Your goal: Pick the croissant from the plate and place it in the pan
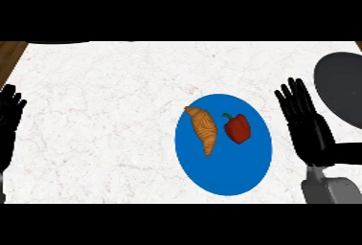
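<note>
- At the right side of the counter, the right hand (305, 119) stands with its fingers straight and spread, pointing toward the far edge, and it has hold of nothing.
- Its grey forearm (331, 189) comes up from the lower right corner, and a black thumb sticks out to the right just above the wrist.
- Just left of that hand lies the blue plate (223, 177), with a narrow strip of bare counter between the fingers and the plate's right rim.
- On the plate, nearest the hand, sits a red pepper (237, 128) with a small green stem at its top.
- The croissant (203, 129) lies on the plate just left of the pepper, lengthwise from far to near, its narrow end pointing toward the near edge; a thin gap of blue shows between the two foods.
- To the right of the hand, and a little farther back, the grey pan (339, 83) is cut off by the view's right edge; nothing shows inside the visible part.
- The white marbled counter (106, 119) stretches out to the left of the plate.
- At the far left edge, well apart from the plate, the left hand (10, 112) rests with fingers up and relaxed, holding nothing.
</note>
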Controlling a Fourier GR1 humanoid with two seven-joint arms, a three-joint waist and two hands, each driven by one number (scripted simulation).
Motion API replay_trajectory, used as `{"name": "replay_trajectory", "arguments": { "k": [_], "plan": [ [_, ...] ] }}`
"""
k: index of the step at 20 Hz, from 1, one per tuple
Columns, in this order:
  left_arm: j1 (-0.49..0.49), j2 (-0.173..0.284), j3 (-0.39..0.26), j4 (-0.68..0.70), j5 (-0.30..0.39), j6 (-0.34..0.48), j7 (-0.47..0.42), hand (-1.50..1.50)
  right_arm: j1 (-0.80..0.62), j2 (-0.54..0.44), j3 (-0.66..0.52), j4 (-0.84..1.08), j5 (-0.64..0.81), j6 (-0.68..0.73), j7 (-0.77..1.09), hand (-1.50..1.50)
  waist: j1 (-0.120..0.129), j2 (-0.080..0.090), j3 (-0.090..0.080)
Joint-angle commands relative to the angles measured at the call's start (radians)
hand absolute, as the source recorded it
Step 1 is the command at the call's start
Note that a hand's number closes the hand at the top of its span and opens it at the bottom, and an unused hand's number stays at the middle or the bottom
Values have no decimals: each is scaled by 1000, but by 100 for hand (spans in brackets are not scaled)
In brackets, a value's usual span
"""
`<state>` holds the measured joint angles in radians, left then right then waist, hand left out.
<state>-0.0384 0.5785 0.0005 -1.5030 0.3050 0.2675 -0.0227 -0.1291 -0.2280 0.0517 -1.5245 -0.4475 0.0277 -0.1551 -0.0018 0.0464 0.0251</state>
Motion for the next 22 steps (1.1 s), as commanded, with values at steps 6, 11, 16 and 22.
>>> {"name": "replay_trajectory", "arguments": {
  "k": [6, 11, 16, 22],
  "plan": [
    [-142, -69, -111, -52, -20, -40, -3, 0, -291, -165, 366, 61, 164, 428, 157, 150, 127, -11, -29],
    [-188, -148, -151, 16, -21, -5, 59, 0, -384, -240, 288, 170, 451, 348, -201, -150, 26, -27, -22],
    [-162, -148, -140, 20, -17, -37, 28, 0, -514, -378, 208, 274, 530, 396, -371, -150, 33, -37, -24],
    [-226, -172, -129, 79, -43, -9, 43, 0, -743, -495, 267, 254, 603, 598, -255, -150, 18, -42, -27]
  ]
}}
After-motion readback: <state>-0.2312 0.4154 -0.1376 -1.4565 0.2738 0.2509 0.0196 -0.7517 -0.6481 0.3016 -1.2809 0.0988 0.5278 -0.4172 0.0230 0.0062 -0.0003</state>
